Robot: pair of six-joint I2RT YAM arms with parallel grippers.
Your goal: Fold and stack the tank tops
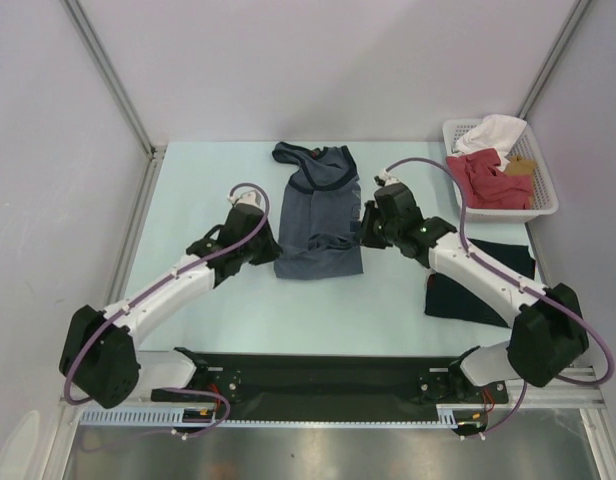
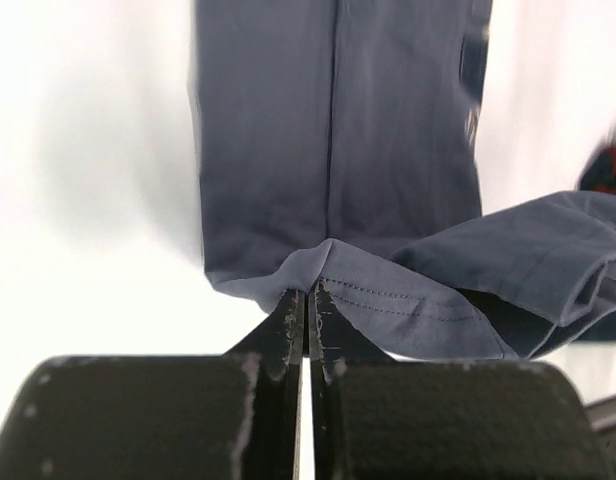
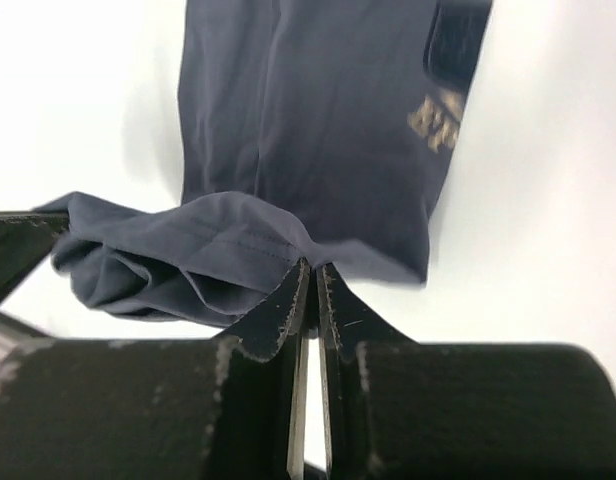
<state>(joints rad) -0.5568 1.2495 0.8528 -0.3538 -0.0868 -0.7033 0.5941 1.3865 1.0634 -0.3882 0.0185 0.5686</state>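
Table (image 1: 203, 185) holds two tank tops (image 1: 318, 215).

- At your far right you'll find a white slotted plastic basket (image 1: 508, 213) on the pale green tabletop (image 1: 218, 170).
- In it lies a crumpled red cloth garment (image 1: 483, 180), with a bunched white cloth garment (image 1: 496, 133) behind it (spilling over the far rim).
- A flat black base plate (image 1: 328, 385) spans the near edge.
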